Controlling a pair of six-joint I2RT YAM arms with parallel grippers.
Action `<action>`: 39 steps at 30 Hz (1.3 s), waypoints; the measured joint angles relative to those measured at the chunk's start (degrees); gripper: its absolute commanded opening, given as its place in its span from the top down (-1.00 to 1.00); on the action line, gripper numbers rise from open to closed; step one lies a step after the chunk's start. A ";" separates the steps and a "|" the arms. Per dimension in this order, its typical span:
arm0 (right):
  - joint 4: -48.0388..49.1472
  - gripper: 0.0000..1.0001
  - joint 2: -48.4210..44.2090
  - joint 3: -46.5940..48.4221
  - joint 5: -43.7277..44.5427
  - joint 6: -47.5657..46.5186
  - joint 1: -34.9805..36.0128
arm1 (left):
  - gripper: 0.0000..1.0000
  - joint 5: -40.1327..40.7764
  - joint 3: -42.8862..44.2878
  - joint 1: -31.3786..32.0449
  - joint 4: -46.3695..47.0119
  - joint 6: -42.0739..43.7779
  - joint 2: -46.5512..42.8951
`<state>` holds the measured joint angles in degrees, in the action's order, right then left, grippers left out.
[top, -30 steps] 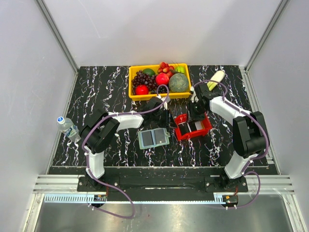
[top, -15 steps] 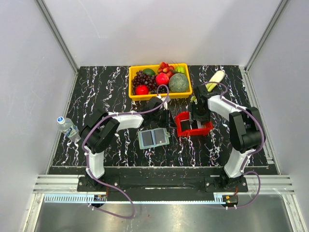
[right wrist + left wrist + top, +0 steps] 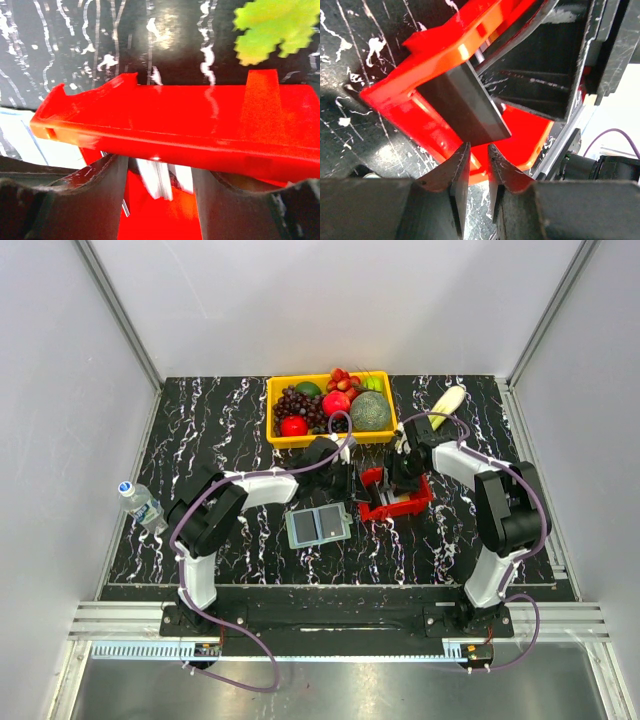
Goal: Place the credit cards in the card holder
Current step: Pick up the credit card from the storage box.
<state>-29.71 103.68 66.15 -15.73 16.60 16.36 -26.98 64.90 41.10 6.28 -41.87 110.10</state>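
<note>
Both arms meet at the red plastic basket [image 3: 400, 506], right of centre on the black marbled table [image 3: 220, 420]. The credit cards sit in it, and none has reached the card holder [image 3: 318, 525]. The holder lies opened flat just to the basket's near left, pockets up, ready to receive them.

On my left wrist camera, the left gripper [image 3: 476, 150] has its jaws parted by a narrow slit and holds nothing. A dark card [image 3: 465, 107] stands on edge against the basket's rim, just beyond the tips. I judge the narrow setting suits a pinch on so thin an edge.

The right gripper [image 3: 157, 169] stands wide and empty, with the basket's rim crossing just ahead of its fingers. Whitish cards [image 3: 160, 182] show edge-on in the gap, untouched. The basket looks tipped. I take it the right arm is propping it so the cards lean toward the left arm, but I cannot confirm contact.
</note>
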 measured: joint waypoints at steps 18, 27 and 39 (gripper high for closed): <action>4.76 0.67 -4.00 -2.38 -8.26 3.19 0.09 | 0.56 -0.68 -1.03 0.79 2.25 -0.24 0.02; 6.12 0.39 -4.15 -2.54 -11.78 3.37 0.11 | 0.46 1.11 -2.91 0.83 2.64 -0.37 -1.60; 3.89 -0.07 -2.80 -2.12 -6.03 3.23 -0.17 | 0.24 5.99 -3.96 -0.76 -0.81 0.92 -4.70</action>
<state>-25.82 100.88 64.03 -21.76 19.84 16.19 -20.99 60.95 40.34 5.48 -40.95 105.41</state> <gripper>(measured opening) 0.532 0.377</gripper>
